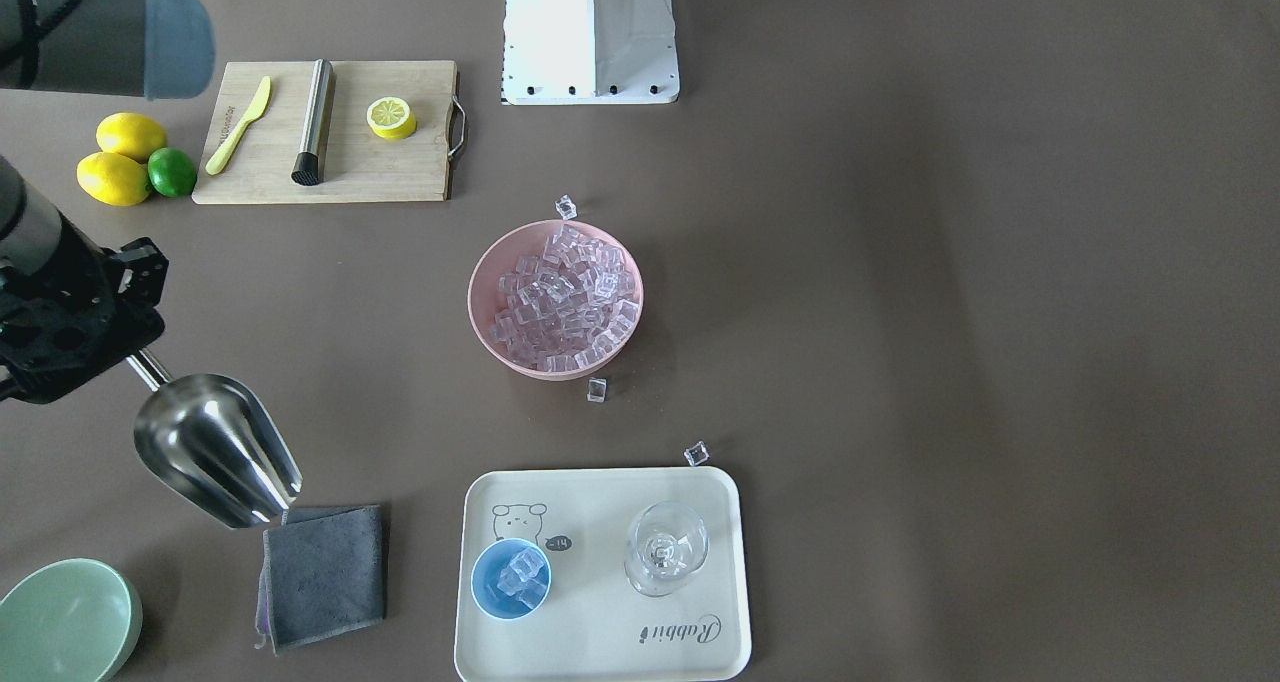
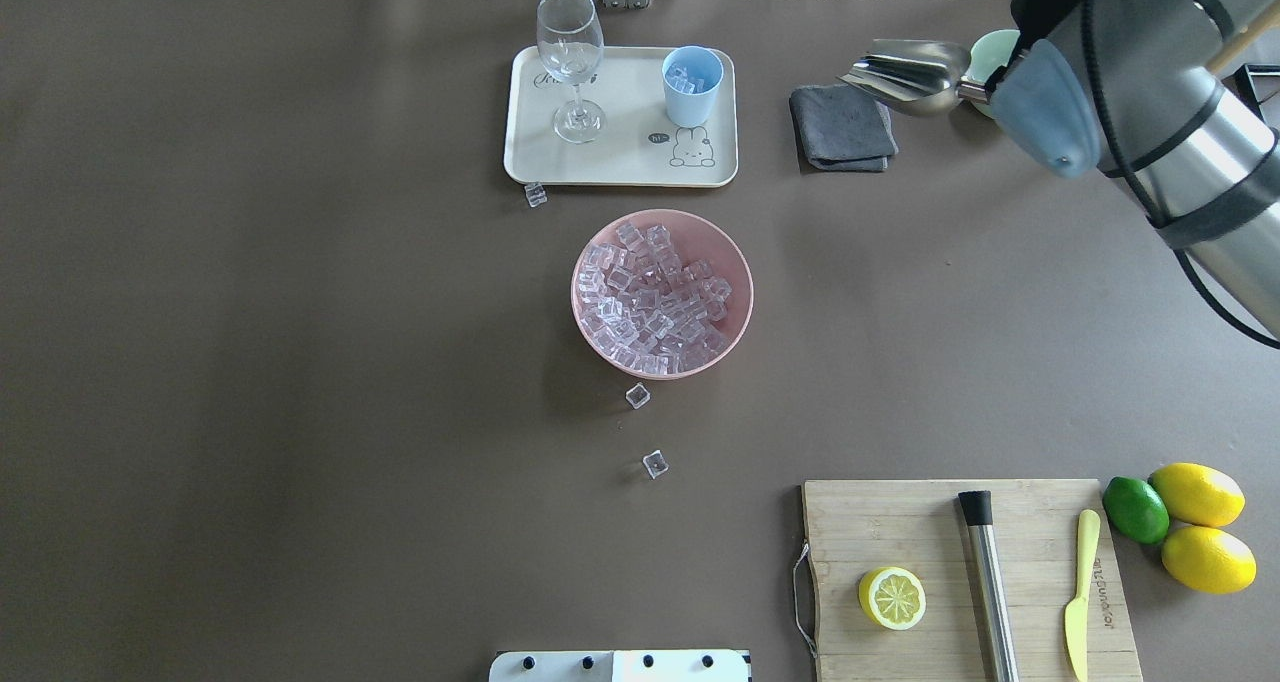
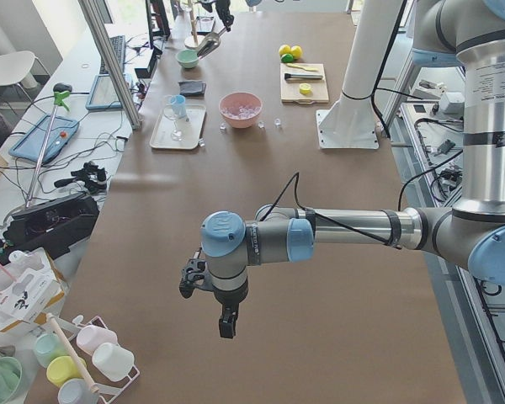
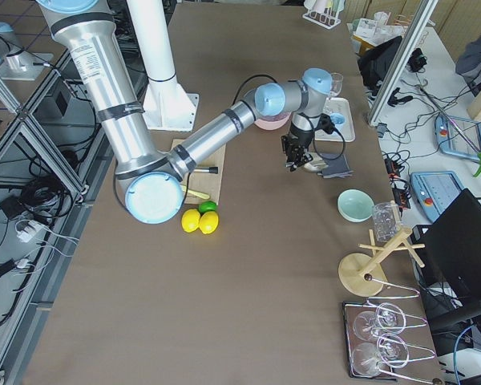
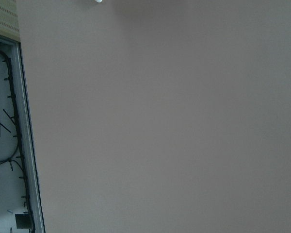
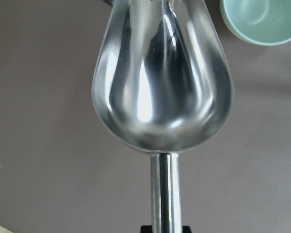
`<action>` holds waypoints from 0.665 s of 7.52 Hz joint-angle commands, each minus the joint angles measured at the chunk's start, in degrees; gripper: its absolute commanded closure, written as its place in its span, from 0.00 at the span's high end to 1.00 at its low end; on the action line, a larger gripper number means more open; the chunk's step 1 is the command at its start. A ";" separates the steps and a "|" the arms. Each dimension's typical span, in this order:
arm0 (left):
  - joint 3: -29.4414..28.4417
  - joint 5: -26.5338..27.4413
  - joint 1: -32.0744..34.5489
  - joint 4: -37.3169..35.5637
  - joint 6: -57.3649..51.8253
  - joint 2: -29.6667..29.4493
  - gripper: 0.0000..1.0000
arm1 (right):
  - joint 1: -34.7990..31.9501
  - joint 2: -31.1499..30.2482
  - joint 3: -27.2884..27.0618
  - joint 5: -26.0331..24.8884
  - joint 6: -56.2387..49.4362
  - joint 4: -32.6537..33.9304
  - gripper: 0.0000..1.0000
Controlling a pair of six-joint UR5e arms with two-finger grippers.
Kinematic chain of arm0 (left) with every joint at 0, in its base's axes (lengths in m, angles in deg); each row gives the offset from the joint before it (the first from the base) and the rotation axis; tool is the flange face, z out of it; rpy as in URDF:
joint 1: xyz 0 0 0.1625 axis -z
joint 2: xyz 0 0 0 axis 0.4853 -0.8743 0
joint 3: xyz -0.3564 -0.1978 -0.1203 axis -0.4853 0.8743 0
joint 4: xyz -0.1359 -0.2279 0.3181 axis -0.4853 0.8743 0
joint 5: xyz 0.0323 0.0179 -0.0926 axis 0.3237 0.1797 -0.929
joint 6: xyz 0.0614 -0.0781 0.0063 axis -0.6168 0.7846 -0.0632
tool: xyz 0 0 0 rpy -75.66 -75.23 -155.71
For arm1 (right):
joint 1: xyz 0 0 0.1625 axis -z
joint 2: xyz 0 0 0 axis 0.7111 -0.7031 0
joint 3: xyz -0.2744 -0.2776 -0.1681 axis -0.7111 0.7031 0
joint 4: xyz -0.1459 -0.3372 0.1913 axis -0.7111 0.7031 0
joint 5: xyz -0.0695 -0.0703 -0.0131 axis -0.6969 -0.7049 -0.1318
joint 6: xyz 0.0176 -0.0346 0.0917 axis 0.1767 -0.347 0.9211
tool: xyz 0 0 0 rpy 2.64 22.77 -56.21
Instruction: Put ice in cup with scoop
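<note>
My right gripper [image 1: 125, 350] is shut on the handle of the silver scoop [image 1: 218, 449], which it holds above the table by the grey cloth. The scoop also shows in the overhead view [image 2: 908, 75] and the right wrist view [image 6: 161, 77]; no ice shows in it. The light-blue cup [image 1: 511, 579] [image 2: 692, 86] stands on the cream tray [image 1: 600, 492] and holds a few ice cubes. The pink bowl [image 1: 480, 307] [image 2: 580, 292] is full of ice [image 1: 565, 297]. My left gripper [image 3: 227, 324] hangs far from all this; I cannot tell if it is open.
Loose cubes [image 1: 597, 390] [image 1: 696, 453] [image 1: 566, 207] lie around the bowl. A stemmed glass [image 1: 665, 547] stands on the tray. Grey cloth [image 1: 325, 572] and pale-green bowl [image 1: 65, 622] sit near the scoop. A cutting board [image 1: 400, 177] carries a steel cylinder [image 1: 314, 120], a knife and a lemon half.
</note>
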 commanded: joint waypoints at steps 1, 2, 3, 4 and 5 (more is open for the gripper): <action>1.95 -0.27 -2.11 -3.78 0.31 -0.52 0.99 | -4.06 -18.27 -5.24 1.38 7.25 -12.34 0.00; 4.23 -2.53 -2.20 -4.41 0.31 -0.35 0.99 | -5.03 -24.43 -4.83 1.29 9.20 -16.99 0.00; 4.34 -6.91 -2.38 -4.24 0.31 -0.60 0.99 | -6.61 -27.19 -2.21 1.38 13.22 -21.30 0.00; 4.34 -10.34 -2.47 -4.33 0.31 -0.61 0.99 | -7.32 -29.91 -0.36 1.38 15.52 -24.83 0.00; 4.34 -10.38 -2.55 -4.33 0.40 -0.61 0.99 | -7.85 -32.11 2.45 1.47 18.16 -29.39 0.00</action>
